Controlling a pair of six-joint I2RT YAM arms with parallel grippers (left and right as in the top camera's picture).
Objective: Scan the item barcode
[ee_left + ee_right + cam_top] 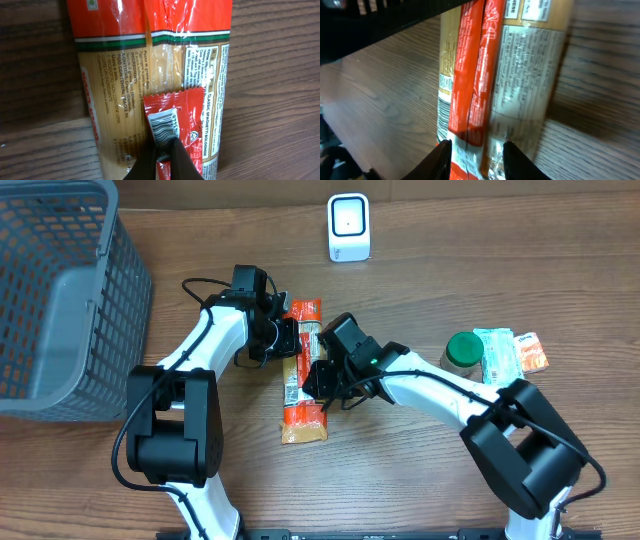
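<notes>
pasta pack (120, 90) apparently reads "classic spaghetti bolognese".

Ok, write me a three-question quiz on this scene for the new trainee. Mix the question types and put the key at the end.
1. True or false: the left gripper is over the red sachet.
2. In the left wrist view, what lies under the sachet? A) the spaghetti pack B) a plate C) a cutting board
3. Fill in the blank: the jar beside the right arm has a ___ lid.

Key: 1 true; 2 A; 3 green.
</notes>
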